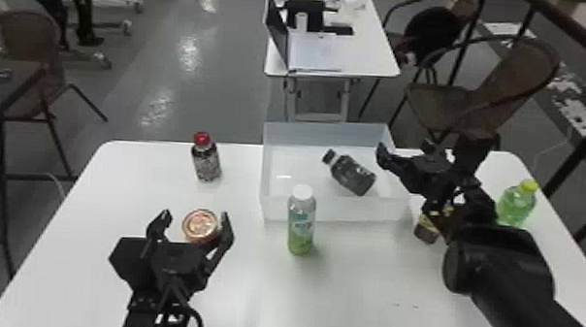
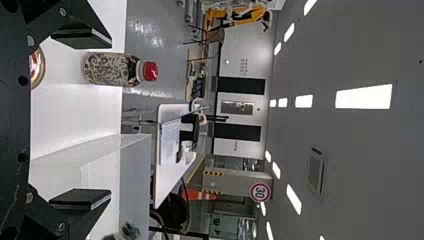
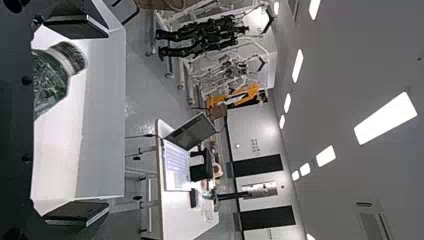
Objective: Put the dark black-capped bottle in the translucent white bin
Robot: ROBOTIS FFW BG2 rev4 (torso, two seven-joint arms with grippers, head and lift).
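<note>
Bottle lying in bin, cap toward 10 o'clock; right gripper at bin's 3 o'clock, left gripper at 8, both spread wide.

On a white, round-cornered table stood a dark patterned bottle with a red cap, a round copper-lidded container nearer, a clear white-capped bottle of green liquid and, farther right, a green yellow-capped bottle. Beyond sat an open laptop.
</note>
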